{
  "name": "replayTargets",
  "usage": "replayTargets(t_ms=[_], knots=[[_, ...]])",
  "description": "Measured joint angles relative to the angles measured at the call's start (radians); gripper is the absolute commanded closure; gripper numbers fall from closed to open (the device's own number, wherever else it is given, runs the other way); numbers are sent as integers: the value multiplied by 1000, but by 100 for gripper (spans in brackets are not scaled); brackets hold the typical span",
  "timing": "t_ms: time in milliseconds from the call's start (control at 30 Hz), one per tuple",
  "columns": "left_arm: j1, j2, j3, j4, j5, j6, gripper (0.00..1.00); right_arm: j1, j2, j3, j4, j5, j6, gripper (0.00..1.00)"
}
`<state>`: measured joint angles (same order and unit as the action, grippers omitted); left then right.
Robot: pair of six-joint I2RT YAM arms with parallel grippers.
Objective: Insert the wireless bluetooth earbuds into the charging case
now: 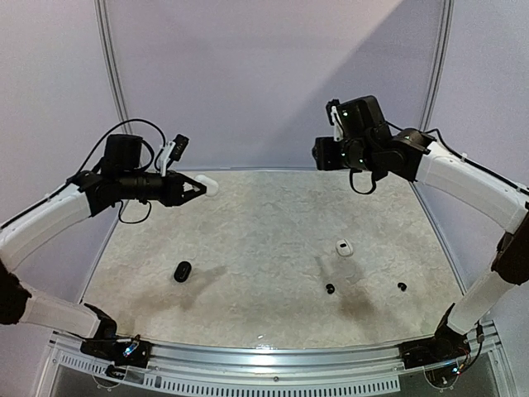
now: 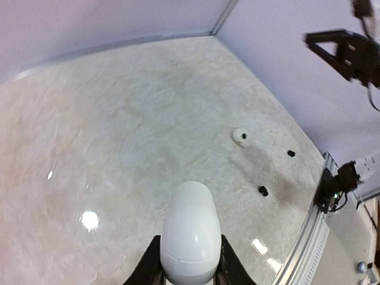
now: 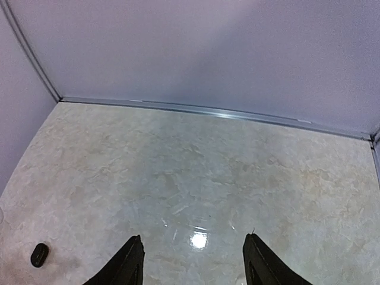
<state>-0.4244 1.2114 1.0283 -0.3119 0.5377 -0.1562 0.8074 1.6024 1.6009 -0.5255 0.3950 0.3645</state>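
"How many things are on the table (image 1: 273, 211)?"

"By the near edge, right half, there are two earbuds lying apart: one black earbud (image 1: 330, 288) and a second black earbud (image 1: 402, 286). On the left half is one black case (image 1: 183, 271). Just beyond the buds is one small white piece (image 1: 343, 247) with a dark spot. I cannot tell whether it is a bud or a case."

"Any writing?"

"None readable."

"And the arms?"

"Both are held high toward the far edge. The left gripper (image 1: 198, 188) points inward and clamps one white oval case (image 2: 190, 234). The right gripper (image 3: 193, 237) is spread wide with nothing between its fingers."
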Motion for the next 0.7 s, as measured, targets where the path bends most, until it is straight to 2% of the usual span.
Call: replayTargets(t_ms=[100,267,433,467,500,567,633,667,700], knots=[[116,163,71,-146,32,-99,100,-29,-27,-80,-40,19,33,36],[263,481,192,-340,49,-156,100,-34,-20,-217,-115,3,77,33],[287,659,209,-372,91,-189,98,-35,22,-224,-156,-14,100,30],[287,677,209,-366,100,-196,92,-35,32,-222,-162,-16,103,30],[287,695,209,-355,110,-207,82,-35,41,-220,-168,-18,106,30],[287,724,207,-328,126,-228,52,-35,59,-219,-183,-23,114,29],[287,737,196,-298,135,-246,16,-35,72,-215,-205,-26,127,28],[287,740,184,-283,137,-253,3,-35,80,-211,-219,-28,133,27],[287,740,169,-272,137,-260,1,-35,86,-206,-232,-30,140,26]])
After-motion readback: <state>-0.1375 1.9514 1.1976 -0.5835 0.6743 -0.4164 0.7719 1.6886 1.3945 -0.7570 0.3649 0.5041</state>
